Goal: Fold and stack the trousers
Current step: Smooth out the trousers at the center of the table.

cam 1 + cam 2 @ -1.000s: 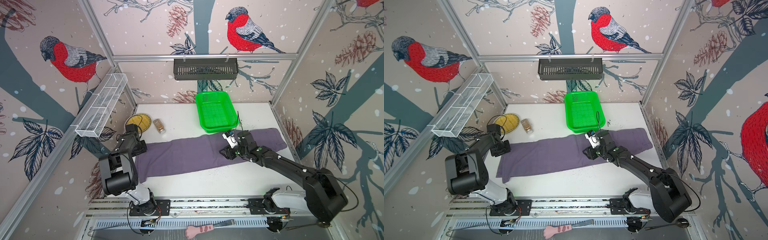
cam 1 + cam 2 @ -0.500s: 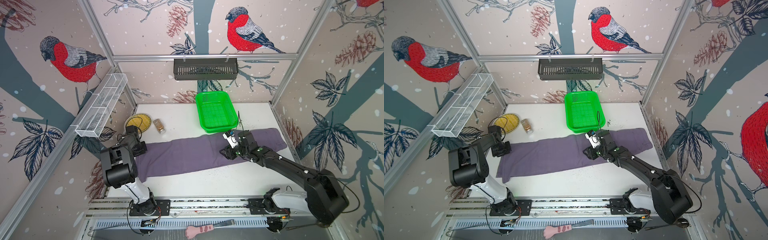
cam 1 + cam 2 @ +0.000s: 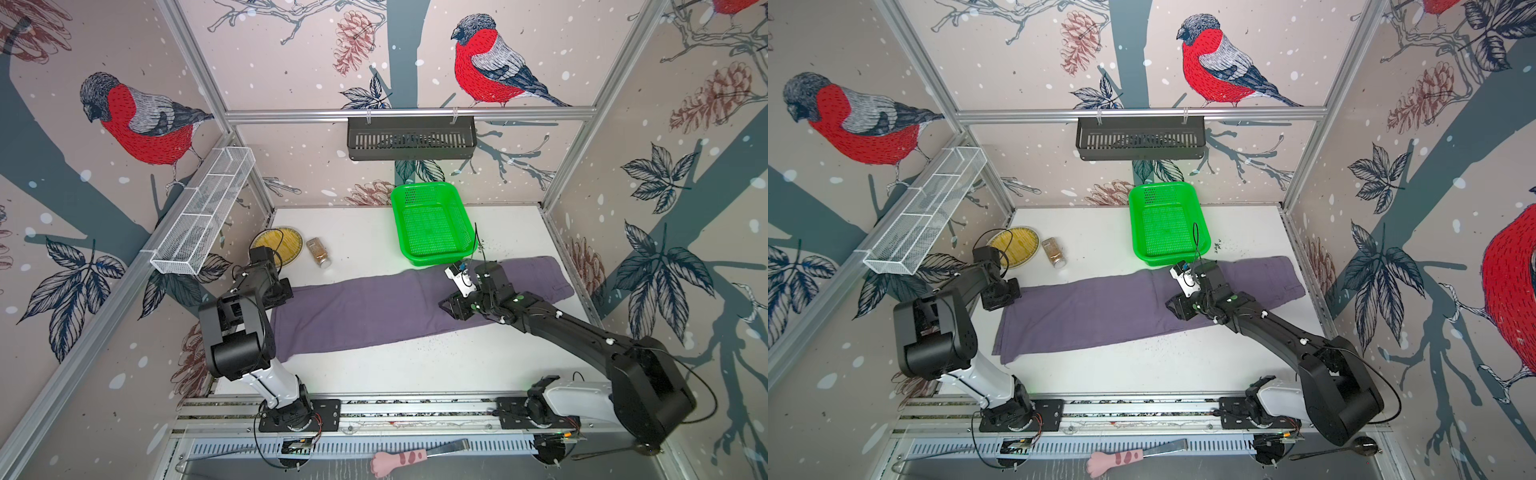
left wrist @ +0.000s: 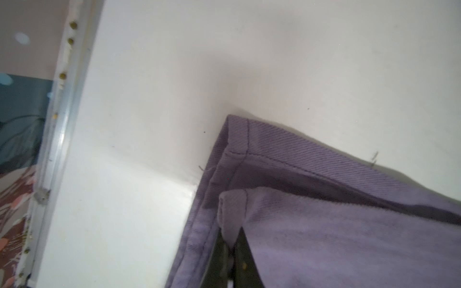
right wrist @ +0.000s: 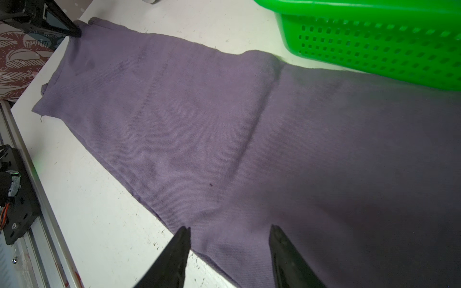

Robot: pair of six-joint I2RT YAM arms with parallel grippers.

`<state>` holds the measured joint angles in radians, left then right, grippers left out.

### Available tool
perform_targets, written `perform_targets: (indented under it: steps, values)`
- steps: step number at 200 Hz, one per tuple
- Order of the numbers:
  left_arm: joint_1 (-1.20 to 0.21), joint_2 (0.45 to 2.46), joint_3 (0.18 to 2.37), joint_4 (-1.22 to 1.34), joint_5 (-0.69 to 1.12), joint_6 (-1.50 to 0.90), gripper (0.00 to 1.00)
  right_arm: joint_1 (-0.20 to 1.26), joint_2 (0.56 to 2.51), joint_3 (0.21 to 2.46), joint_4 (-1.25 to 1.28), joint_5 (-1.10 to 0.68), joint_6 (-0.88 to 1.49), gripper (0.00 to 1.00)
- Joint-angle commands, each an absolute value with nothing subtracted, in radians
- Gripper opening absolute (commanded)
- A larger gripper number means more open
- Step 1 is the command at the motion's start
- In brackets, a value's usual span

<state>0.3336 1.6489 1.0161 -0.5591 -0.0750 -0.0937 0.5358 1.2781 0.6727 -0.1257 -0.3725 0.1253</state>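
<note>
Pinching the hem corner of the trousers, I am holding my left gripper clamped on a small tuck of cloth, which is bunching up between the jaws in the left wrist view. I am poising my right gripper over the near edge of the thigh part, its jaws standing half apart with nothing between them; whether the tips are touching the cloth I cannot tell. The trousers are lying flat and long across the table, hems towards my left and waistband towards my right. Their far edge is running just beside the green basket. I am judging the cloth to be a soft, light twill: it will be drooping and dragging rather than holding any shape, and a one-layer pinch will be peeling the legs apart. So I am reckoning the stitched hem, thicker and less slippery, to be the right hold at this end, with both layers taken together. I am thinking the second hold belongs on the near hem corner, so that both corners can be lifted level and carried over towards the waistband.
</note>
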Motion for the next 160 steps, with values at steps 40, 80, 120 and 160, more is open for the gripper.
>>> perform_targets:
  steps: [40,80,120,160]
  values:
    - [0.331,1.685,1.091,-0.600,-0.147,-0.063,0.00,0.535,1.298,0.675,-0.119,-0.393,0.103,0.54]
    - [0.331,1.756,1.109,-0.590,-0.152,-0.064,0.07,0.535,1.300,0.678,-0.123,-0.394,0.099,0.54]
    - [0.330,1.761,1.132,-0.586,-0.193,-0.072,0.30,0.533,1.290,0.676,-0.123,-0.382,0.105,0.55]
    - [0.330,1.717,1.125,-0.602,-0.209,-0.097,0.49,0.532,1.297,0.680,-0.111,-0.387,0.121,0.57]
